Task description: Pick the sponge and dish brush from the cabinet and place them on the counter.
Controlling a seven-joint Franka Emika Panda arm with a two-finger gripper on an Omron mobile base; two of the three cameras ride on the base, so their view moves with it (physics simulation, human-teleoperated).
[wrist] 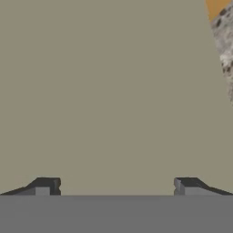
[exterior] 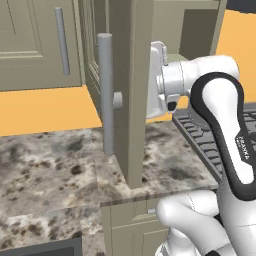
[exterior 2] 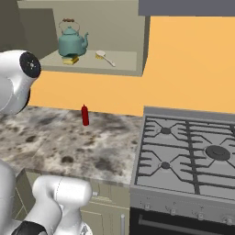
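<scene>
The cabinet [exterior 2: 126, 64] stands open, and its beige shelf carries the yellow and green sponge [exterior 2: 70, 60] at the foot of a teal kettle [exterior 2: 72, 40]. The pale dish brush [exterior 2: 105, 58] lies to the right of the sponge. In the left base view the cabinet's door [exterior: 127, 75] is swung out over the counter [exterior: 50, 170], with its grey bar handle [exterior: 105, 95] facing me. My hand sits close against the door's far side. My gripper [wrist: 116, 186] is open, its dark fingertips [wrist: 45, 186] wide apart, facing a flat taupe surface with nothing between them.
A small red bottle [exterior 2: 85, 114] stands on the speckled counter [exterior 2: 55, 137] below the shelf. A grey stove top with grates [exterior 2: 188, 156] lies to the right. A closed wall cabinet with a bar handle [exterior: 62, 40] is on the left.
</scene>
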